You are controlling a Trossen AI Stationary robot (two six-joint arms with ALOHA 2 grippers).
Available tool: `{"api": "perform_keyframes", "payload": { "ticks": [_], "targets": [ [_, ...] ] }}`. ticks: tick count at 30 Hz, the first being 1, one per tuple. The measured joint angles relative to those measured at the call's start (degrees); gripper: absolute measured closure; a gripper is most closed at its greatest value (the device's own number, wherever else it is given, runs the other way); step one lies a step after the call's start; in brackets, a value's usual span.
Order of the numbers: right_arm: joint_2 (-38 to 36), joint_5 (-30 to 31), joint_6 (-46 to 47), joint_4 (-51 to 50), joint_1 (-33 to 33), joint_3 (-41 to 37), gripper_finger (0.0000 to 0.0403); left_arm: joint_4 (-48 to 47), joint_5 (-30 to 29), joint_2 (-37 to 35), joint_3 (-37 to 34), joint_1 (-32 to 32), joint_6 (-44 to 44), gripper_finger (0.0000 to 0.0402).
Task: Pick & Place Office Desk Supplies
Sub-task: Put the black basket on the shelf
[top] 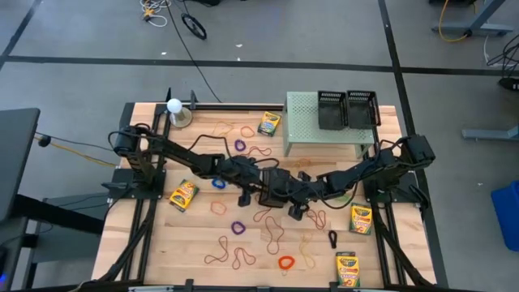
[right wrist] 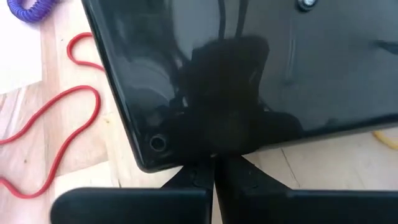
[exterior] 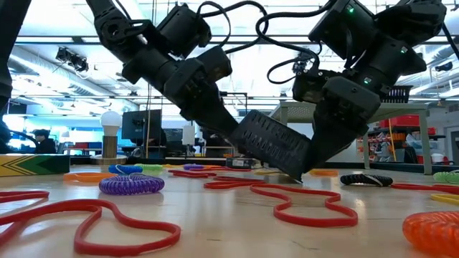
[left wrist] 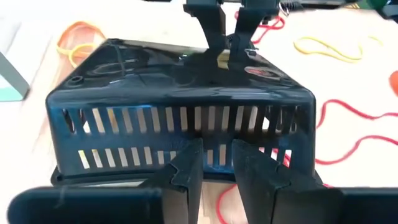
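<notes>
A black slotted basket point(left wrist: 180, 81) is turned bottom up and tilted at the table's middle point(exterior: 276, 147). One low corner point(exterior: 297, 176) rests on the wood. My left gripper point(left wrist: 217, 171) comes at it from the left and is closed on its slotted side wall. My right gripper point(right wrist: 214, 163), shut, meets the glossy bottom from the right, and it also shows beyond the basket in the left wrist view point(left wrist: 227, 37). Rubber-band loops point(exterior: 305, 204), coil rings point(exterior: 131, 185) and crayon boxes point(top: 183, 195) lie around. My left gripper holds the basket's slotted side wall at its middle, by the rim point(left wrist: 216, 149). Its fingers slant down from the table's left. What lies between them is hidden by the fingers themselves. The basket is tilted, its left end raised. My right gripper touches the edge of the basket's glossy bottom point(right wrist: 211, 146) with its shut fingertips. It slants down from the table's right. I cannot tell whether anything is pinched between them.
A pale green perforated stand point(top: 304, 122) at the back carries two more black baskets point(top: 332, 109). A white ball on a base point(top: 173, 105) stands back left. More crayon boxes point(top: 361, 219) lie at the right, and an orange ring point(top: 285, 262) lies near the front.
</notes>
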Motion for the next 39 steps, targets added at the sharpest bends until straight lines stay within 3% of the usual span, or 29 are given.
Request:
{"api": "perform_keyframes", "payload": {
  "ticks": [14, 25, 31, 34, 39],
  "targets": [
    [0.0, 0.8, 0.0, -0.1, -0.4, 0.0, 0.0378, -0.7, -0.1, -0.2, 3.5, 0.1, -0.1, 0.0308],
    [0.0, 1.8, 1.7, 0.6, -0.4, 0.0, 0.0264, -0.1, 0.4, -1.5, 3.6, 0.1, -0.1, 0.0308],
    [0.0, 8.8, 1.7, 4.7, 0.5, 0.0, 0.02, 0.6, 0.7, -5.1, 3.9, 0.1, 0.5, 0.0308],
    [0.8, 12.4, 1.6, 8.3, 0.5, 0.2, 0.0181, 0.2, 1.3, -7.2, 3.9, -0.2, 0.9, 0.0308],
    [4.7, 12.5, -1.8, 18.6, 0.4, 0.2, 0.0172, -0.5, 2.9, -9.1, 3.8, -0.2, 0.9, 0.0308]
  ]
}}
